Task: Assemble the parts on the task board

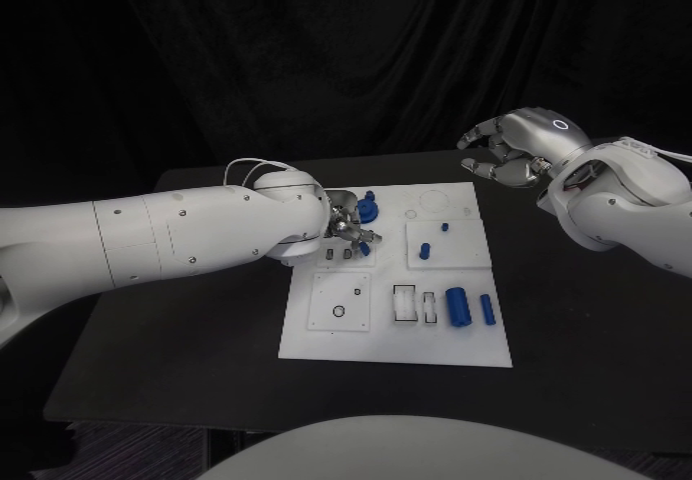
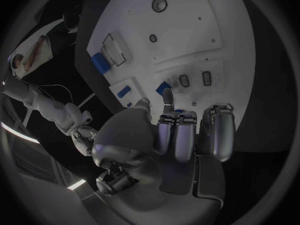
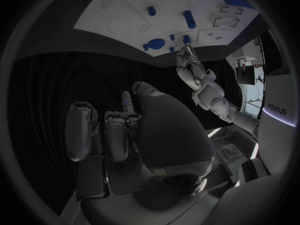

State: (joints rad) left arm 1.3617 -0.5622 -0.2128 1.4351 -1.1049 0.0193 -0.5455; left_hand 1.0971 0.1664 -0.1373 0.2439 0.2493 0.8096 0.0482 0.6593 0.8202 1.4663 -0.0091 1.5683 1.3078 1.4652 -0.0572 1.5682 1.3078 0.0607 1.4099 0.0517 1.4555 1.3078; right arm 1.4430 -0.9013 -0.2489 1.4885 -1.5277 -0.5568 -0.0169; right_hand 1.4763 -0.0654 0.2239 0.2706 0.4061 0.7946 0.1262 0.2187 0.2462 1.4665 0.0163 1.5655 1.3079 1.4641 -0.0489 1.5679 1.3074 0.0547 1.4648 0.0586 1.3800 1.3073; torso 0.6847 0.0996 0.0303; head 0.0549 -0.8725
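Observation:
The white task board point(image 1: 397, 340) lies mid-table. My left hand point(image 1: 346, 225) hangs over its far left part, fingertips down beside a small blue part point(image 1: 365, 247) that stands in line with two small slots point(image 1: 340, 254). In the left wrist view one fingertip point(image 2: 167, 98) touches that part point(image 2: 164, 88), with the thumb a little apart; a grip is not plain. A knobbed blue part point(image 1: 369, 207) stands just beyond the hand. My right hand point(image 1: 508, 150) hovers off the board's far right corner, fingers curled in, holding nothing.
Other blue parts sit on the board: a peg point(image 1: 427, 246) and a small stud point(image 1: 444, 227) in the middle, a thick cylinder point(image 1: 457, 305) and a thin one point(image 1: 488, 309) near the front right. A round recess point(image 1: 431, 204) marks the far end.

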